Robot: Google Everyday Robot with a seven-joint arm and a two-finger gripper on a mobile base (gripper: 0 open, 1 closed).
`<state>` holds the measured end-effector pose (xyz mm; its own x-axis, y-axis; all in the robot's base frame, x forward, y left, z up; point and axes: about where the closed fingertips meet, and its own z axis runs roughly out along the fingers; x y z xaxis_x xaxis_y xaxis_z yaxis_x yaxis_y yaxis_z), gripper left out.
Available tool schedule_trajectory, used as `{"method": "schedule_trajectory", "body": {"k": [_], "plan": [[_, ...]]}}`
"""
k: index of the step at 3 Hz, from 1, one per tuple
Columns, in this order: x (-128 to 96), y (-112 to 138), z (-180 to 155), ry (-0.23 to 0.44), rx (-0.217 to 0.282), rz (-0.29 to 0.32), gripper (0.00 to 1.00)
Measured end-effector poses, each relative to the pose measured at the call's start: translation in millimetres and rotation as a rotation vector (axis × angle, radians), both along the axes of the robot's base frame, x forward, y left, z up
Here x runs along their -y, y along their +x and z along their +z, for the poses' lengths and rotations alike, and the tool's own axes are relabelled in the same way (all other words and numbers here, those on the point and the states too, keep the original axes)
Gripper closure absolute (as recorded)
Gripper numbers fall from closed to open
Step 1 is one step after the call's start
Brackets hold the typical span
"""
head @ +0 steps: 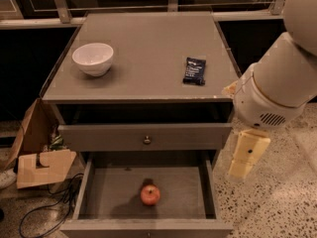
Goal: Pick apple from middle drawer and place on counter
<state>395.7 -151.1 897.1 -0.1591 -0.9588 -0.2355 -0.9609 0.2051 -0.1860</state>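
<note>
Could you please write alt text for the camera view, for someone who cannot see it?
A red-orange apple lies in the open middle drawer of a grey cabinet; the robot's gripper hangs outside the drawer, beside its right wall. A white bowl and a dark packet sit on the counter.

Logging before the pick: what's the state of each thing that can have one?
middle drawer: pulled open.
apple: lying on its floor, ungrasped.
knobbed drawer: pushed in or nearly.
white bowl: upright on the counter.
dark packet: flat on the counter.
gripper: hanging right of the open drawer, outside it.
</note>
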Motion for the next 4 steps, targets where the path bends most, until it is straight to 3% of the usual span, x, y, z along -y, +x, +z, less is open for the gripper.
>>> {"method": "schedule_trajectory", "body": {"k": [1, 2, 3, 4], "plan": [[-48, -11, -51, 0.084, -0.039, 0.007, 0.0], [-48, -11, -51, 0.084, -0.039, 0.007, 0.0], [-62, -10, -76, 0.049, -0.039, 0.044, 0.0], [-84, 11, -118, -0.003, 0.05, 0.058, 0.0]]}}
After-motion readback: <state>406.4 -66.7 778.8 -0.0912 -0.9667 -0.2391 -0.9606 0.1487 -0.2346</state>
